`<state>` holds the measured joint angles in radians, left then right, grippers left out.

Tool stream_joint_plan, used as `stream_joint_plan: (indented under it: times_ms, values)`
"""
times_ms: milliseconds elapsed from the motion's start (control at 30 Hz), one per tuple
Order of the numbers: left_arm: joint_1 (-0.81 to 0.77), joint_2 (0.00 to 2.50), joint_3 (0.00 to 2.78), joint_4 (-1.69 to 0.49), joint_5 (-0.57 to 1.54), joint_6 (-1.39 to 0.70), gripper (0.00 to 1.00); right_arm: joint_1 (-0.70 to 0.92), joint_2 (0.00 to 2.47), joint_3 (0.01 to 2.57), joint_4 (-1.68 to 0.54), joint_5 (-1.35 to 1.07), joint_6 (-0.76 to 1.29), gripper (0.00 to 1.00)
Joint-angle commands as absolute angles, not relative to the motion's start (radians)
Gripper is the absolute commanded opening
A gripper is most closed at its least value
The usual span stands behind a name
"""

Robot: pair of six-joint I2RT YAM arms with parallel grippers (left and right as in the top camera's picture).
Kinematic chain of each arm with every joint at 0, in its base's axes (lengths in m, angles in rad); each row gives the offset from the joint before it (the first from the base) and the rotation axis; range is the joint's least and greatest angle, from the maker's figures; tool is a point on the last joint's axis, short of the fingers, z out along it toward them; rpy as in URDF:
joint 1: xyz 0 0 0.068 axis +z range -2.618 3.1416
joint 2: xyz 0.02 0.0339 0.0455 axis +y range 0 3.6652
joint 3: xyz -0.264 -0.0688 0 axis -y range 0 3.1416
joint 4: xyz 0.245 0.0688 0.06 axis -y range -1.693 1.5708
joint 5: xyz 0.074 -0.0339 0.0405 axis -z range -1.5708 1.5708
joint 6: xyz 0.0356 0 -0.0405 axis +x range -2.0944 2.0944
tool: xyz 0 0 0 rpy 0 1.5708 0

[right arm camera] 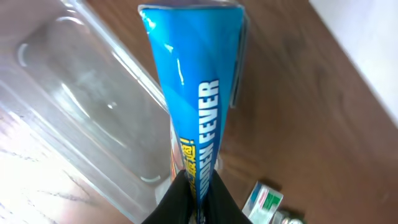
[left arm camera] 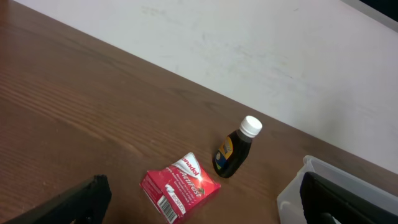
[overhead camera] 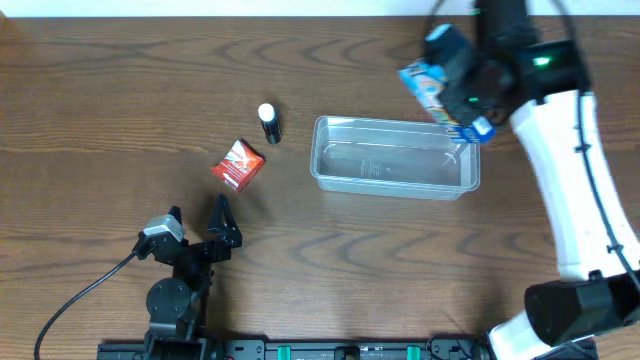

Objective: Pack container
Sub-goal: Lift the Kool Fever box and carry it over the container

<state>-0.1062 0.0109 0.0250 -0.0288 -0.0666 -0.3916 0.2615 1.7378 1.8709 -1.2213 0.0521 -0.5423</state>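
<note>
Brown wood-grain worktop (overhead camera: 120, 90) filling the overhead view. Reaching in from the near right corner, the white-sleeved right arm (overhead camera: 570, 180), its right hand (right arm camera: 194, 196) clamped tight on the narrow end of a carton. Right of centre on the worktop, open side up, the clear plastic container (overhead camera: 390, 160), long sides running left to right. Over the container's far right corner, the gripped blue carton (overhead camera: 428, 88), lettered "FEVER"; touching the rim or not, impossible to tell. Near the front edge at left, the left hand (overhead camera: 198, 218), fingers spread wide apart, gripping nothing. Just beyond it, well left of the container, a small red carton (overhead camera: 238, 165) lying flat. Between red carton and container, slightly farther back, a small dark bottle (overhead camera: 269, 123) with a white cap. Smallest, a green-and-white pack (right arm camera: 262, 200) at the bottom edge of the right wrist view, partly cut off
</note>
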Motion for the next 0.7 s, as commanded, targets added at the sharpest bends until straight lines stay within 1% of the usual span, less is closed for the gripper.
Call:
stream_joint_plan:
  times_ms: [0,167,267,667]
  values:
    - [-0.101,0.004,0.004,-0.065,-0.093,-0.376,0.98,0.342,1.711,1.899,-1.214,0.157,-0.598,0.09]
    - [-0.101,0.004,0.004,-0.065,-0.094,-0.376,0.98,0.406,1.713,1.897,-1.212,0.195,-0.608,0.08]
    - [-0.101,0.004,0.004,-0.065,-0.094,-0.376,0.98,0.407,1.713,1.890,-1.212,0.191,-0.607,0.04]
    - [-0.101,0.004,0.004,-0.065,-0.094,-0.376,0.98,0.405,1.725,1.813,-1.188,0.183,-0.638,0.04]
